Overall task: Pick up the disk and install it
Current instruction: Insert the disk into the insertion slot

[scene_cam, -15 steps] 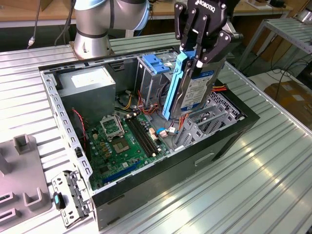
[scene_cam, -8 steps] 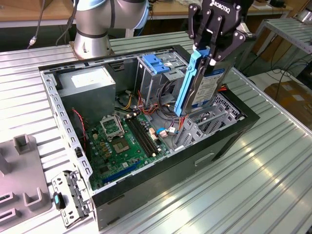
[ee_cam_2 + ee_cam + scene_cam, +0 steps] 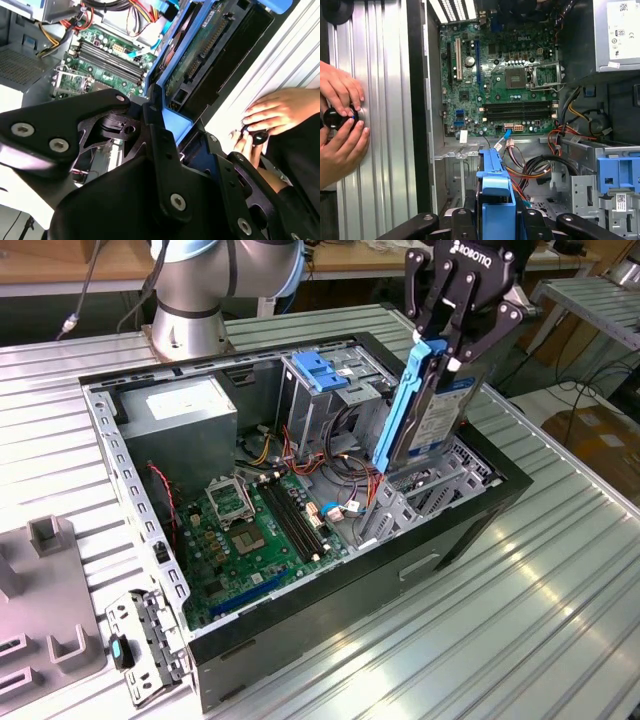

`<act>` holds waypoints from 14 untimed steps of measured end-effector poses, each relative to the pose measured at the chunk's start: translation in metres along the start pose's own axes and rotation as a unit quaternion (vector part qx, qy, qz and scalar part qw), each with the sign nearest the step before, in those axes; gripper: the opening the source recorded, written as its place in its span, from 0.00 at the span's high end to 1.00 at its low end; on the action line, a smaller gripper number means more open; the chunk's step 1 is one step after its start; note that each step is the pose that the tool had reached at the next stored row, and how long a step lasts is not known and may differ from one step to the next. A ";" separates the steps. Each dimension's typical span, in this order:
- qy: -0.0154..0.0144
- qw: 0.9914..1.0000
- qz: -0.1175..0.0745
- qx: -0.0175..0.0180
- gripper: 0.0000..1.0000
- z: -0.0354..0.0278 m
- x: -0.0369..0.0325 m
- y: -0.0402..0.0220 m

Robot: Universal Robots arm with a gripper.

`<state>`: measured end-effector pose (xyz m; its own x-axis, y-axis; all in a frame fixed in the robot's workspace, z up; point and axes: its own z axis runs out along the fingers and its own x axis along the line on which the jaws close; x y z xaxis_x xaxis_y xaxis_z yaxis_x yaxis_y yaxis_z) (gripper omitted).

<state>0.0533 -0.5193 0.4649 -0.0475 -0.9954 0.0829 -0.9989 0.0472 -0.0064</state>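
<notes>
The tool (image 3: 445, 355) grips the disk (image 3: 438, 423) (tilted) over the open case (image 3: 330, 612).

Gripper (image 3: 447, 352): matte black, with angular linkage arms under a blocky upper housing that carries white lettering. In the second wrist view the gripper (image 3: 170, 131) shows flat black link plates with rounded corners, silver screws (image 3: 171, 201) at the pivots and a round black hub inside the linkage. In the first wrist view the gripper (image 3: 496, 220) shows black finger bars, each with a small silver screw head. Behind the gripper, the arm (image 3: 190, 285) has silver-grey cylindrical joints, a pale blue-grey cap (image 3: 280, 260) and a round flared base (image 3: 185, 338).
</notes>
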 end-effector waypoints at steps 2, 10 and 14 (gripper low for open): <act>0.000 1.000 -0.001 0.000 0.63 0.0005 -0.0001 -0.0022; -0.006 1.000 -0.007 0.000 0.63 0.0025 0.0062 -0.0057; -0.009 1.000 -0.007 0.000 0.63 0.0039 0.0139 -0.0063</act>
<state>0.0590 -0.5338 0.4622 -0.0333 -0.9974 0.0645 -0.9994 0.0330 -0.0057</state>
